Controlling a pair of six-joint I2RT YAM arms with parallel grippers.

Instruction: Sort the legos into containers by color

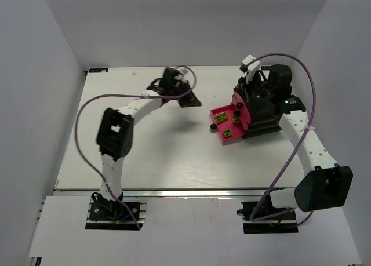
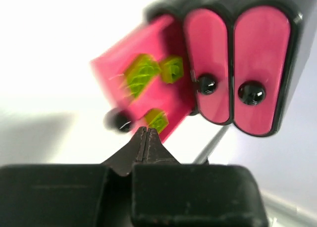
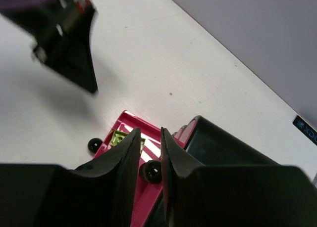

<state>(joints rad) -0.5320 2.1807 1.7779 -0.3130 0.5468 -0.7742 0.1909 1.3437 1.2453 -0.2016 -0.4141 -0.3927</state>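
You have a white table (image 1: 145, 156) with the black cabinet (image 1: 264, 126) at its right side, and both arms reach in toward it. I see no loose bricks on the bare table, and no dark green or purple ones anywhere.

Your left gripper (image 2: 144, 133) hangs just in front of the open drawer (image 2: 111, 71) with its fingers pressed together and nothing between them. Your right gripper (image 3: 149, 133) sits over the cabinet front. Its fingers are a narrow gap apart, and a black knob (image 3: 151, 171) shows in that gap. I cannot tell whether they touch it.

The open drawer sticks out to the cabinet's left and holds three lime-green bricks (image 2: 141, 76). Beside it are two closed drawers (image 2: 260, 64), each with its own knob.

My guess is that the step in hand is working a drawer by its knob with the right gripper. To do it well:

- Centre the knob between the fingers before you close.
- Grip it at its widest part.
- Pull straight along the drawer's run, not sideways, because the cabinet looks light enough to slide or twist.
- Move slowly so the lime-green bricks stay in their drawer.
- Keep the left gripper clear of the open drawer's own knob (image 2: 119, 120).
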